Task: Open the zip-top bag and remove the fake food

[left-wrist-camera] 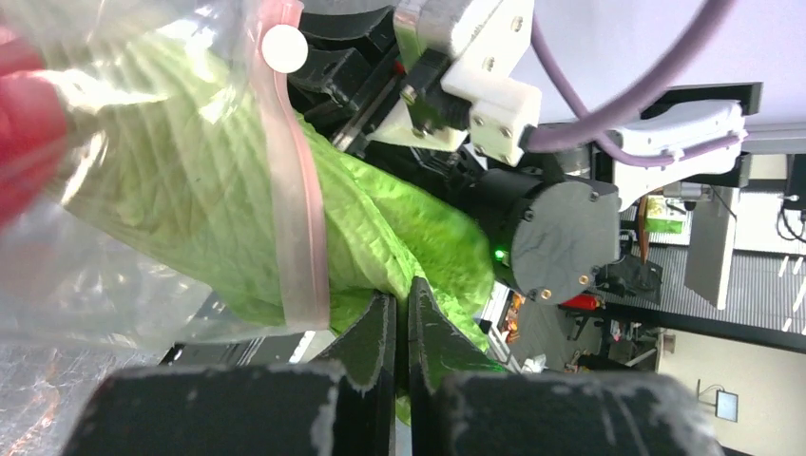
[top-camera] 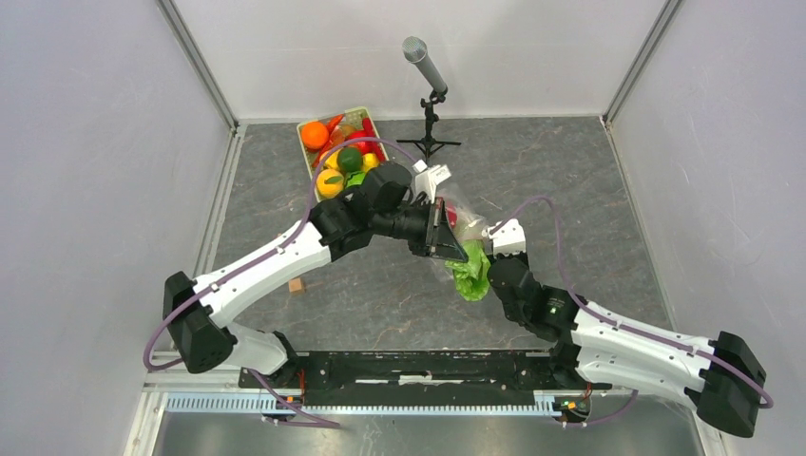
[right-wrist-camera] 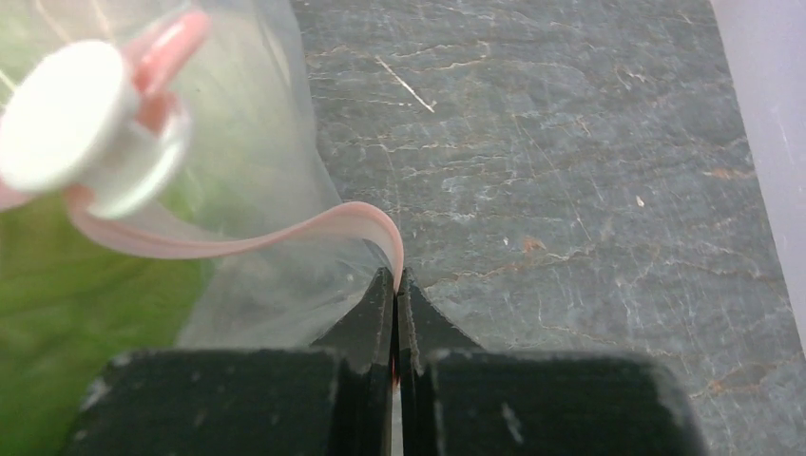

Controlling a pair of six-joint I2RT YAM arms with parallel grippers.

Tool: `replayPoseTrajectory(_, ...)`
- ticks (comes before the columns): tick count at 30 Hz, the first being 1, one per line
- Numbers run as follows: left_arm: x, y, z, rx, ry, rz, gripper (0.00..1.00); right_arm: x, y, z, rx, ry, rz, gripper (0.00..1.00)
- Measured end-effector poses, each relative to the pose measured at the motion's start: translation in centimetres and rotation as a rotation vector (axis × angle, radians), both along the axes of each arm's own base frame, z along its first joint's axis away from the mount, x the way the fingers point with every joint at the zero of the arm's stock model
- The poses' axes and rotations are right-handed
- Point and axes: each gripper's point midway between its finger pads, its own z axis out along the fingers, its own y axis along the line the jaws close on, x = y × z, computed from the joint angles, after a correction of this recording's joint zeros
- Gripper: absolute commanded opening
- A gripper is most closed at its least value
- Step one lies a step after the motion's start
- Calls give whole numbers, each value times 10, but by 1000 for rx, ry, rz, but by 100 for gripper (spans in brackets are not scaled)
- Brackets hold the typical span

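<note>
The clear zip-top bag [top-camera: 463, 220] hangs above the table between both grippers. Its pink zip strip [left-wrist-camera: 297, 218] stands open, with a white slider [left-wrist-camera: 284, 45] at one end. The leafy cabbage [top-camera: 470, 274] sticks halfway out of the bag's mouth, and a red piece [left-wrist-camera: 24, 123] lies inside the bag. My left gripper [left-wrist-camera: 404, 296] is shut on the cabbage's green leaves [left-wrist-camera: 399, 228]. My right gripper [right-wrist-camera: 395, 277] is shut on the end of the bag's pink zip strip [right-wrist-camera: 375, 220], with the slider [right-wrist-camera: 67, 119] close by on the left.
A green lattice basket [top-camera: 366, 117] at the back left holds an orange [top-camera: 315, 135], a dark green fruit [top-camera: 350, 159] and yellow pieces [top-camera: 330, 182]. A microphone on a stand [top-camera: 430, 104] is behind the bag. A small wooden block [top-camera: 297, 285] lies by the left arm.
</note>
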Motion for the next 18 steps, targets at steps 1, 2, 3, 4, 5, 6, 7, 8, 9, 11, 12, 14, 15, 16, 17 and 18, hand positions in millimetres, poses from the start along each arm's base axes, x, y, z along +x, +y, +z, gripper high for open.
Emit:
replayPoseTrajectory(1,0,1,4,-9,-7,3,2,1,-2,0,3,-3,-17,0)
replayPoseTrajectory(2,0,2,7,-18,-14,3,2,2,-4,1,6,-7,-33,0)
replayPoseTrajectory(3,1,3,10,-26,-20,7,2,3,-6,1,7,-9,-49,0)
replayPoseTrajectory(4,0,5,13,-31,-25,9,2,4,-8,2,8,-13,-62,0)
replayPoseTrajectory(5,1,7,14,-32,-26,13,2,5,-10,4,13,-17,-75,0)
replayPoseTrajectory(6,1,8,15,-33,-27,16,2,6,-12,7,18,-22,-87,0)
replayPoseTrajectory(7,2,9,16,-33,-28,20,2,7,-14,10,21,-28,-102,0)
replayPoseTrajectory(8,3,11,16,-31,-27,24,2,8,-17,13,23,-35,-118,0)
replayPoseTrajectory(9,4,13,15,-27,-27,27,2,9,-20,17,25,-42,-131,0)
replayPoseTrajectory(11,5,20,13,-12,-37,33,2,10,-26,23,27,-53,-153,0)
replayPoseTrajectory(12,5,24,13,-2,-50,37,2,11,-28,28,33,-61,-161,0)
replayPoseTrajectory(14,8,36,12,27,-94,55,2,11,-31,39,52,-82,-165,0)
replayPoseTrajectory(15,10,42,10,47,-117,69,2,11,-31,44,63,-91,-163,0)
replayPoseTrajectory(16,14,50,7,79,-155,96,2,11,-29,49,77,-97,-152,0)
replayPoseTrajectory(17,17,55,4,103,-179,112,2,11,-27,53,92,-103,-136,0)
replayPoseTrajectory(18,19,60,1,129,-203,126,2,10,-25,57,107,-107,-113,0)
